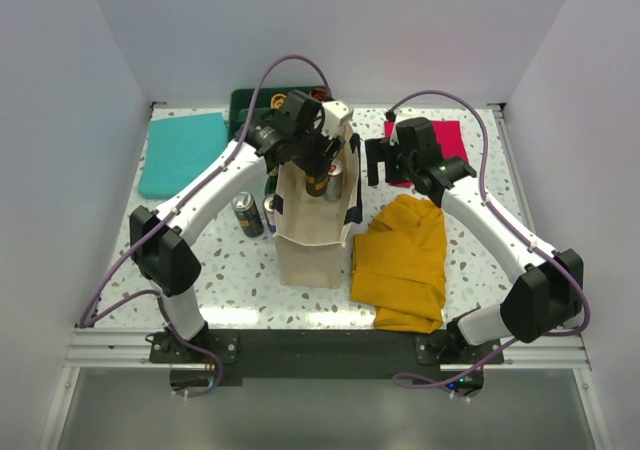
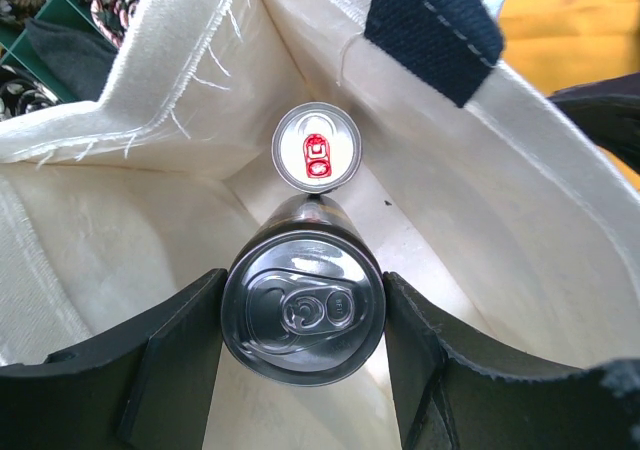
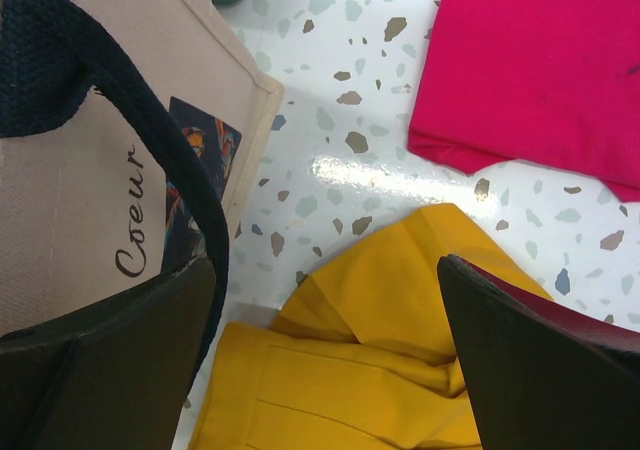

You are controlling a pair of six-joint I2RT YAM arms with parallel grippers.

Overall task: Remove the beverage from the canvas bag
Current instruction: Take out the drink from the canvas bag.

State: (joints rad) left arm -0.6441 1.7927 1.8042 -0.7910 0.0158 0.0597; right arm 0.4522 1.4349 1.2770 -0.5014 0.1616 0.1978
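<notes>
You'll note: canvas bag (image 2: 520,210) is coarse woven cream cloth, matt, frayed along the seams. Its strap (image 2: 435,30) is thick navy webbing. Nearer can (image 2: 303,315): glossy dark metal. Second can (image 2: 316,160): bright silver metal lid, red tab. Desk (image 3: 340,170): glossy speckled terrazzo. Yellow cloth (image 3: 370,310): soft, matt.

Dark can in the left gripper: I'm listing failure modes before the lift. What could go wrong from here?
1. The dark can, gripped by the left gripper, seems to touch the red-tabbed can behind it; lifting may tip that one.
2. The right gripper hangs open beside the canvas bag, not holding it, so the bag could rise or topple.
3. The navy handle by the mouth might snag.
</notes>
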